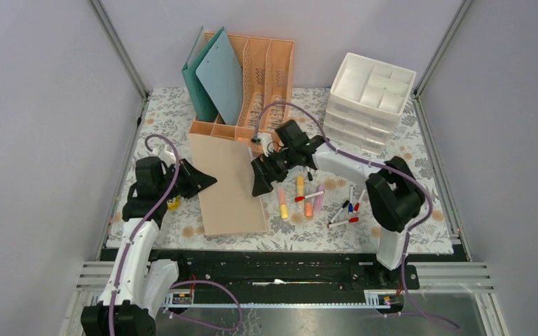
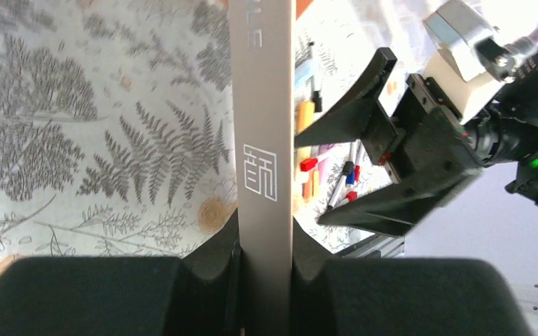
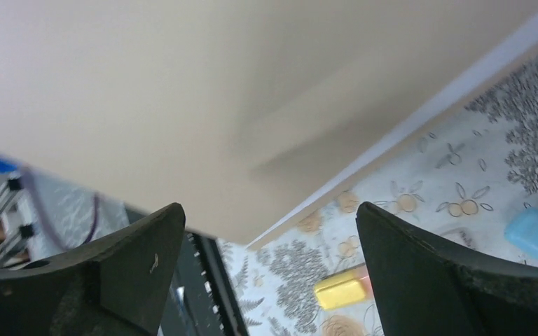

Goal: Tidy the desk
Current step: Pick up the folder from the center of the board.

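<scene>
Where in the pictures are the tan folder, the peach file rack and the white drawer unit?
tan folder (image 1: 227, 187): top view, middle of its flat cover.
peach file rack (image 1: 278, 66): top view, one slotted divider on the right.
white drawer unit (image 1: 373, 87): top view, its open top tray.

desk: fern-and-flower cloth; arm bases at near edge
tan folder: left of centre, between the two grippers
left gripper: at folder's left edge
right gripper: at folder's right edge; jaws apart
highlighters: loose, right of folder; pens just beside
file rack: far centre; teal binders in it
drawer unit: far right
</scene>
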### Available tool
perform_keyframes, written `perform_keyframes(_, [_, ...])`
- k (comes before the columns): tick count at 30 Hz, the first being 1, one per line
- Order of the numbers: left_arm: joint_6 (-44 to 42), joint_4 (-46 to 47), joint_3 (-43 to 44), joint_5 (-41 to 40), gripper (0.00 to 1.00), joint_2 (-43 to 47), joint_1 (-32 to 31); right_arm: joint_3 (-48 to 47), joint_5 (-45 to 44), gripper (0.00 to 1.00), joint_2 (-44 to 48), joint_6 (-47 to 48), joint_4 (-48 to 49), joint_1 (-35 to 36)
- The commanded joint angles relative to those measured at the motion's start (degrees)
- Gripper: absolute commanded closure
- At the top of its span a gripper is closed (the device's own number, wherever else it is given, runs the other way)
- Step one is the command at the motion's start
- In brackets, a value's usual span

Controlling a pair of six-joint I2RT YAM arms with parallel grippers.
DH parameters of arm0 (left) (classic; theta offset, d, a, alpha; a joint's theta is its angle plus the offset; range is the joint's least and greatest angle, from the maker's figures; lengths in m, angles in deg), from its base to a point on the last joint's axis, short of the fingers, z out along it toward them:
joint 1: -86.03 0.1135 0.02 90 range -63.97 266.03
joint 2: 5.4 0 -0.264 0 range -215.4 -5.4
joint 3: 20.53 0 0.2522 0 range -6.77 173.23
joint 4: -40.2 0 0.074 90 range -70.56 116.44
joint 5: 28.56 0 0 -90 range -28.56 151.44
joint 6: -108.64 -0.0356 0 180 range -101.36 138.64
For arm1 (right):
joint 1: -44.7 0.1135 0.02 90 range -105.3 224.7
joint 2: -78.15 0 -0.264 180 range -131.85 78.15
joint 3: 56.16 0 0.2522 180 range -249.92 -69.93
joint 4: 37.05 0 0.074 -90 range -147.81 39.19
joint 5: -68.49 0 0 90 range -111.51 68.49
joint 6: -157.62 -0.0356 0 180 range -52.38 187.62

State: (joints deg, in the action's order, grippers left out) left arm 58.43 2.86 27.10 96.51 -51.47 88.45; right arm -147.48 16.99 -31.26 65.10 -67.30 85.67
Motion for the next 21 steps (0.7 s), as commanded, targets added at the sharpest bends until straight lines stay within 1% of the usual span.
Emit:
perform_keyframes(1, [-5.05, 2.98, 7.61, 0.77, 1.00, 4.70, -0.12, -4.11, 16.87, 0.00, 9.45, 10.79, -7.61, -4.93])
perform_keyframes(4, [-7.64, 4.21, 10.96, 3.57, 1.00, 6.41, -0.11, -6.51, 28.75, 0.00, 12.53, 15.22, -14.04, -11.05])
perform_keyframes(6, [-9.17, 5.56, 13.24, 5.87, 1.00, 7.23, -0.13, -8.92, 33.00, 0.00, 14.09, 20.04, -20.28, -14.94])
perform_keyframes(8, [-9.32, 9.31, 14.71, 8.20, 1.00, 8.15, -0.13, -12.34, 33.22, 0.00, 15.51, 25.30, -26.60, -17.52])
perform_keyframes(9, [-8.86, 11.87, 15.14, 9.05, 1.00, 8.51, -0.09, -13.49, 31.93, 0.00, 16.51, 27.07, -28.73, -18.30])
perform_keyframes(11, [-6.14, 19.26, 15.00, 10.82, 1.00, 9.04, -0.05, -14.56, 28.95, 0.00, 18.33, 27.50, -29.82, -19.25])
perform_keyframes(13, [-1.70, 28.16, 14.35, 11.35, 1.00, 8.91, -0.12, -15.00, 26.95, 0.00, 19.71, 25.76, -29.07, -19.71])
perform_keyframes(16, [7.03, 42.24, 12.85, 11.61, 1.00, 6.97, -0.19, -14.99, 26.15, 0.00, 21.15, 19.76, -25.58, -20.62])
perform_keyframes(19, [15.29, 54.55, 12.41, 11.18, 1.00, 3.27, -0.70, -12.99, 25.14, 0.00, 22.30, 10.62, -17.23, -22.55])
perform_keyframes(21, [17.11, 58.30, 12.80, 9.95, 1.00, 1.47, -1.90, -11.97, 22.64, 0.00, 22.68, 4.73, -11.96, -23.51])
